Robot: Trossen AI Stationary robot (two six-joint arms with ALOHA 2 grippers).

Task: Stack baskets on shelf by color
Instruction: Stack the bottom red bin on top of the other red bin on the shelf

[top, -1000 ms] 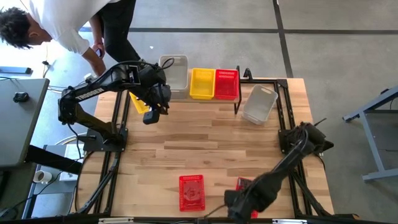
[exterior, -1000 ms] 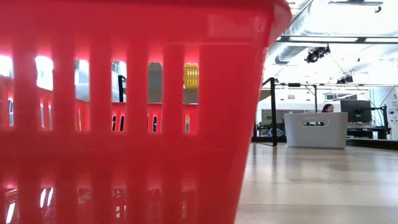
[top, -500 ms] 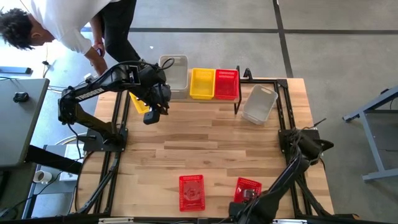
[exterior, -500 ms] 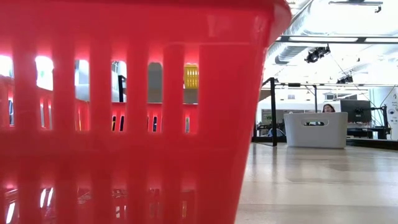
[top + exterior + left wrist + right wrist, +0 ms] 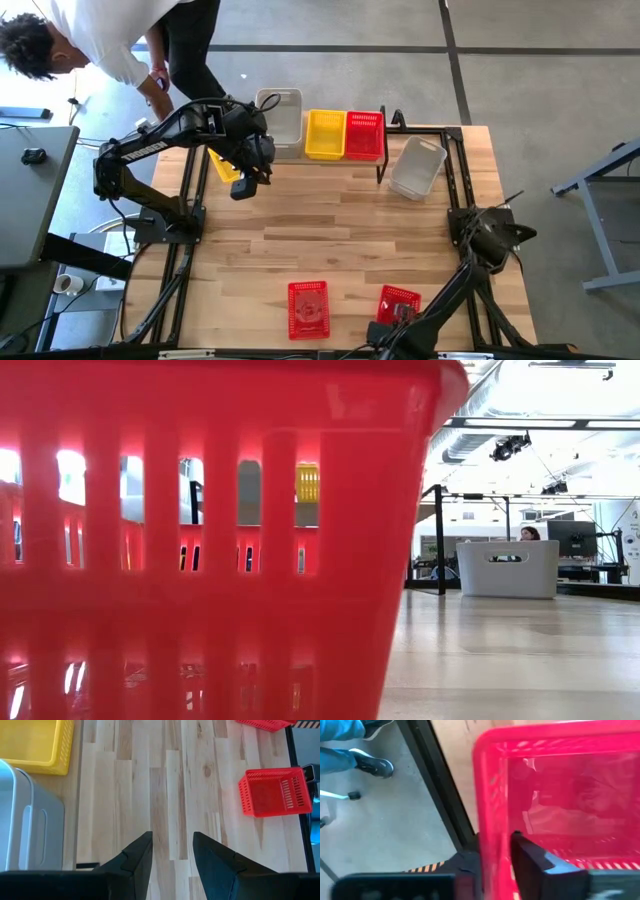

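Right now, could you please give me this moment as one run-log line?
left end effector: open, empty, over table near shelf | right end effector: closing on red basket wall, table's near edge | shelf: grey, yellow, red stacks

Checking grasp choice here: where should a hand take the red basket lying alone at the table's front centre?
Grip one long wall of the red basket at its rim, coming straight down. It sits upright and open-topped, so one finger can drop inside and one outside.
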